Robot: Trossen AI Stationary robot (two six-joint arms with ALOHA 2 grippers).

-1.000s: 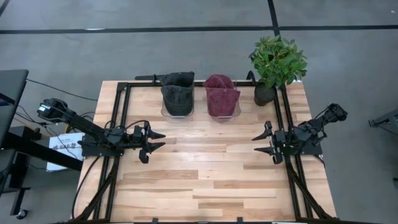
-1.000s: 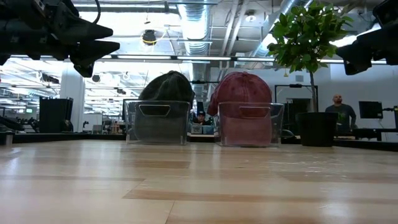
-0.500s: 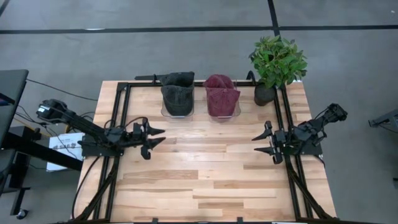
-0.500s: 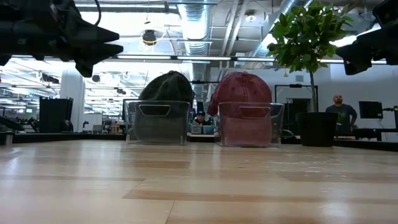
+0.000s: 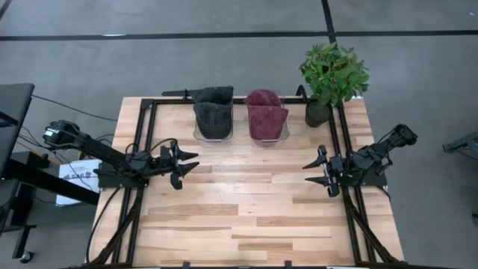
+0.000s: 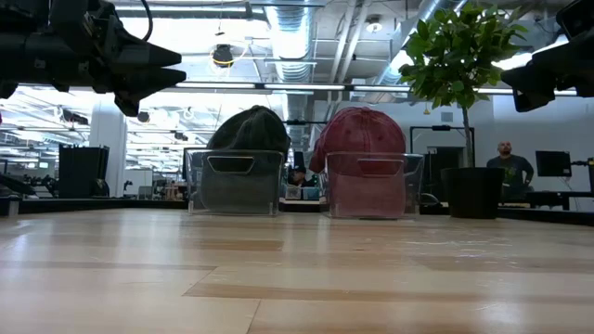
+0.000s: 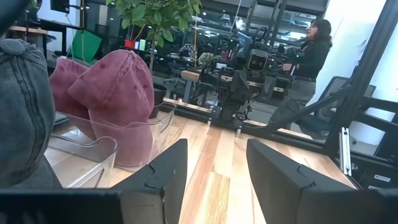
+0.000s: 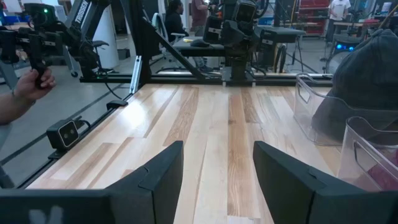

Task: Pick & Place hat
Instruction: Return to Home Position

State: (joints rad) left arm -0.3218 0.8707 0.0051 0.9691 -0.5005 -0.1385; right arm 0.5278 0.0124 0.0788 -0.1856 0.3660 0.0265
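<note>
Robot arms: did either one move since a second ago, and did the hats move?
The left gripper drifted slightly toward the caps' side of the table, open and holding nothing. Nothing was grabbed or let go. The right gripper stayed in place, open. The black cap and the red caps did not move.

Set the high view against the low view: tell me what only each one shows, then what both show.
Only the high view: a white sheet beside the table. Only the low view: the room behind, with a person standing. Both: the black cap in the left bin, the red caps in the right bin, the plant, and the left gripper and right gripper, holding nothing.
</note>
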